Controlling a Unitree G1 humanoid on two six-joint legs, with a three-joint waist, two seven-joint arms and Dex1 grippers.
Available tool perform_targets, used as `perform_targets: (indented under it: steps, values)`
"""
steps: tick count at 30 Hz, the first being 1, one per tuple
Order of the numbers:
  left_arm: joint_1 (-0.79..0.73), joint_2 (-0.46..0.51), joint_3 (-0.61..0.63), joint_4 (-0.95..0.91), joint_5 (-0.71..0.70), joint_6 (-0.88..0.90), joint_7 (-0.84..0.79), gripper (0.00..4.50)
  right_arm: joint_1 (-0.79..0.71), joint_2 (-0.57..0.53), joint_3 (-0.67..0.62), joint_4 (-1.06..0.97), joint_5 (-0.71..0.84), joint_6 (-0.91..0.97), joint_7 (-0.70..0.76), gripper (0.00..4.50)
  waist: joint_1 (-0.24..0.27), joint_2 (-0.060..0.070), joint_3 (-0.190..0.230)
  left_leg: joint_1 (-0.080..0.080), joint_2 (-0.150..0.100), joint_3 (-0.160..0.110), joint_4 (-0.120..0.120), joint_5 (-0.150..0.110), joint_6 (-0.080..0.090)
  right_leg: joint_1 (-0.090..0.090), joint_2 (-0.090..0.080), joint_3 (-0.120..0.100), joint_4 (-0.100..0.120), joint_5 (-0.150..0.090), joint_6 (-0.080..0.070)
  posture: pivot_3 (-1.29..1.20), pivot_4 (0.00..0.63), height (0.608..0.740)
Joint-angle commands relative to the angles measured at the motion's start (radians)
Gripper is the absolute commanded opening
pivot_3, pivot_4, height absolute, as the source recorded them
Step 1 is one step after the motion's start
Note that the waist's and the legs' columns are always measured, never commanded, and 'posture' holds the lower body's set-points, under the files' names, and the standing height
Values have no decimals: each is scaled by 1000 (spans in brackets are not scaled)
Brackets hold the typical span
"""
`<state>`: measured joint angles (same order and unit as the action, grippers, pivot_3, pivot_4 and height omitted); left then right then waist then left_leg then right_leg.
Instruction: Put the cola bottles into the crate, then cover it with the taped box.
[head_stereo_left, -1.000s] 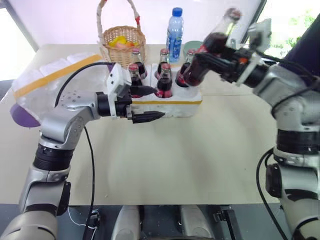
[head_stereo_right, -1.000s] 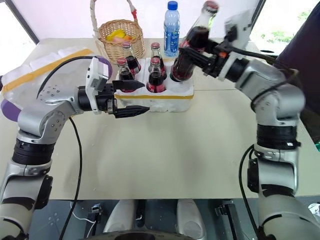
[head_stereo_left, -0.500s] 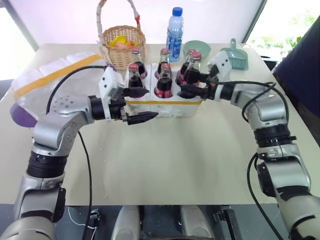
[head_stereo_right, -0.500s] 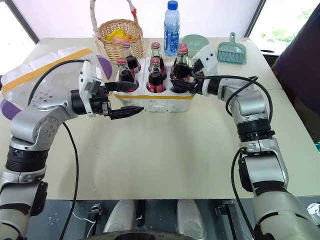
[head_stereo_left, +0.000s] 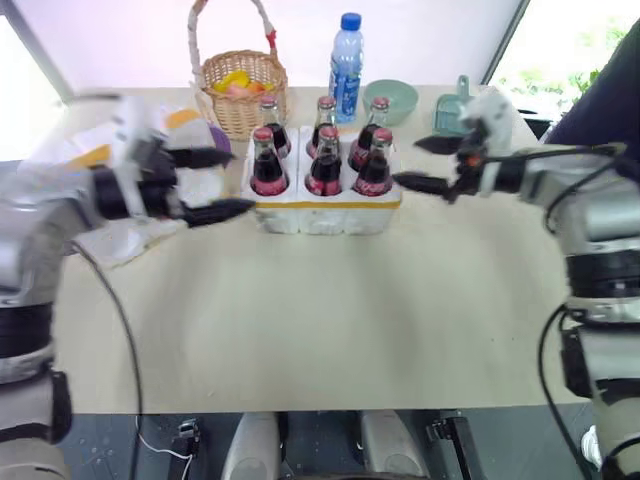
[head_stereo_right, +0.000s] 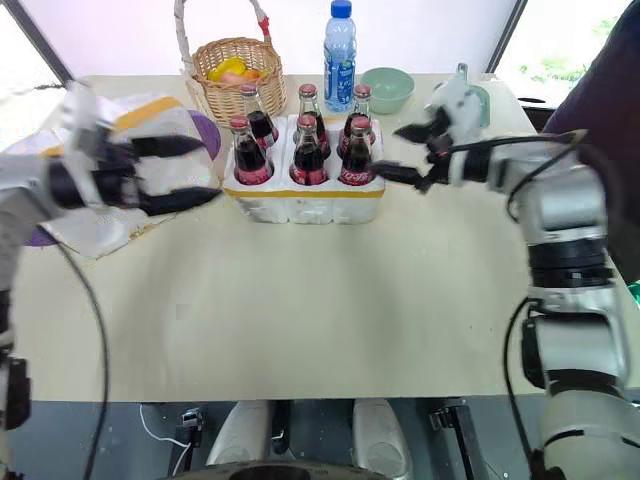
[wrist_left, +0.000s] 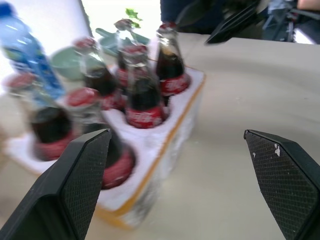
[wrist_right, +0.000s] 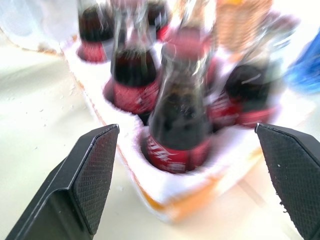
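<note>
All six cola bottles (head_stereo_right: 301, 140) stand upright in the crate (head_stereo_right: 305, 198), two rows of three, red caps up, each seated in its own hole. The crate, a low white foam tray with a yellow tape band round its rim, sits on the beige table (head_stereo_right: 330, 310) toward the far side, about midway across. To its right the right gripper (head_stereo_right: 405, 153) hangs just beside the crate's end, its two black fingers spread wide with nothing between them, pointing at the nearest bottle without touching it. On the other side the left gripper (head_stereo_right: 175, 172) is off to the left of the crate, also spread wide and empty, hovering in front of the taped box (head_stereo_right: 150, 115). That box, white foam with a yellow tape band, lies at the table's left edge behind the left arm, apart from the crate, so the crate stands uncovered. Behind the crate is a wicker basket (head_stereo_right: 232, 70) with yellow things inside, then a clear water bottle (head_stereo_right: 339, 55) with a blue cap, then a pale green bowl (head_stereo_right: 387, 88). A small green dustpan (head_stereo_left: 452, 112) lies further right, partly behind the right gripper.
</note>
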<state>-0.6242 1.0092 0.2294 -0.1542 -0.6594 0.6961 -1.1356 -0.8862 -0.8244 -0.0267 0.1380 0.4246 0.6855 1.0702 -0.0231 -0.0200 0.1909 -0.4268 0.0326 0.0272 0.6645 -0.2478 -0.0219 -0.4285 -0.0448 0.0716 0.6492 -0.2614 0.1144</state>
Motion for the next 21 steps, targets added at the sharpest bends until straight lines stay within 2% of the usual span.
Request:
perform_targets:
  steps: [1,4,6,8,10,12,15,18,21]
  values:
    - [45,187,130,67,7,-2,-143,4500,-26,-129,-88,-112,121,90,141,4450,-5,1,1,1,0,0,-1,0,0,0,0,0,0,0,0,0,150,740]
    - [207,398,211,247,123,-95,-346,4500,-61,-217,-126,-141,187,118,228,4450,-21,1,1,2,1,1,-2,0,0,0,0,0,0,-2,-4,0,150,740]
    - [330,501,252,390,211,-214,-447,4500,-101,-240,-141,-141,224,143,249,4450,-27,2,1,2,2,4,-2,0,0,-1,-1,0,0,-3,-5,0,150,740]
    - [431,588,246,567,297,-386,-476,4500,-142,-243,-151,-136,259,171,256,4450,-35,2,1,3,3,4,-3,0,0,-1,0,0,0,-4,-7,0,150,740]
    - [464,639,208,705,356,-536,-479,4500,-170,-237,-152,-130,275,184,255,4450,-39,2,1,3,3,5,-3,0,0,-3,-1,0,1,-6,-10,0,150,740]
    - [386,656,117,812,409,-635,-450,4500,-187,-217,-142,-128,280,186,243,4450,-37,2,1,2,3,5,-3,0,0,-4,-1,0,2,-6,-11,0,150,740]
    - [145,612,-53,929,531,-719,-392,4500,-181,-188,-122,-127,270,165,228,4450,-28,1,0,0,3,7,-3,0,0,-5,-1,0,1,-6,-11,0,150,740]
    - [-130,519,-222,1079,719,-817,-352,4500,-168,-171,-109,-123,261,155,221,4450,-16,1,1,0,2,8,-2,0,0,-5,-1,1,2,-6,-10,0,150,740]
    - [-327,427,-333,1227,854,-860,-300,4500,-171,-167,-110,-112,260,163,207,4450,-3,1,0,0,2,8,-1,0,0,-6,-1,1,6,-3,-5,0,150,740]
